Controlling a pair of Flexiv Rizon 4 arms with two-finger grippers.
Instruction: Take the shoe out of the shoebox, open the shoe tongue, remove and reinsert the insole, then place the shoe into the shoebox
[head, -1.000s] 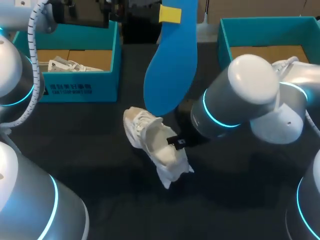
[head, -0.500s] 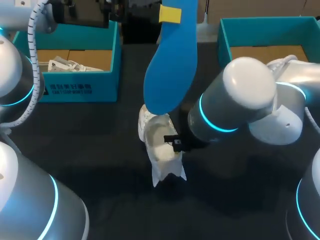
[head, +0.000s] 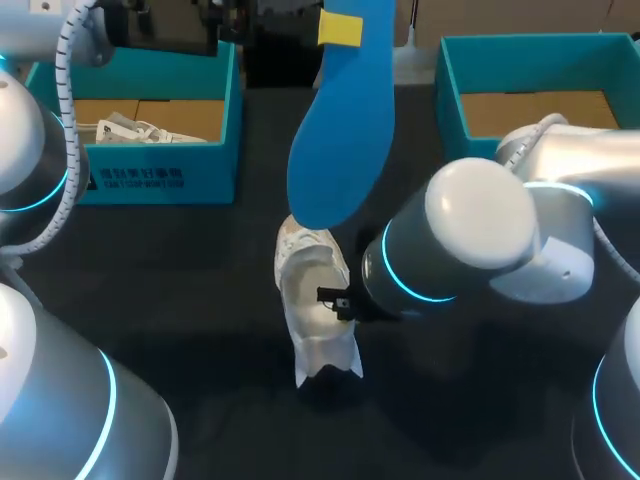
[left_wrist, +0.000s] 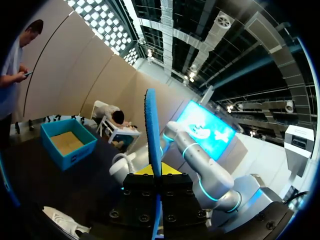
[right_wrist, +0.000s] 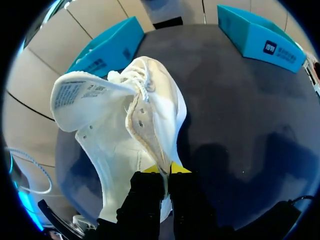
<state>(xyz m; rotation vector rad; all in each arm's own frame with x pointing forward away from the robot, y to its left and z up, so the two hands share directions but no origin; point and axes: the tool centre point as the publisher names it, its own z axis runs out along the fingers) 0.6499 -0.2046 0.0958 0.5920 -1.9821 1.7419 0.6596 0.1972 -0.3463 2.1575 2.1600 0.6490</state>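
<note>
A blue insole (head: 340, 120) hangs upright over the middle of the table, with my left gripper (head: 340, 28) shut on its top end. In the left wrist view the insole (left_wrist: 152, 130) stands edge-on between the fingers of that gripper (left_wrist: 159, 172). Below it is the white shoe (head: 315, 315), tilted, its opening facing up. My right gripper (head: 338, 300) is shut on the rim of the shoe's opening. In the right wrist view the shoe (right_wrist: 135, 125) fills the space ahead of the gripper (right_wrist: 165, 171), its tongue folded out.
A teal shoebox (head: 215, 110) at the back left holds another white shoe (head: 135, 130). A second teal shoebox (head: 450, 80) stands at the back right, partly behind my right arm (head: 470, 240). Dark tabletop lies around the shoe.
My right arm has swung leftward and nearer, turning the shoe from a diagonal lie to a more upright one under the insole. The left arm and insole have stayed put.
</note>
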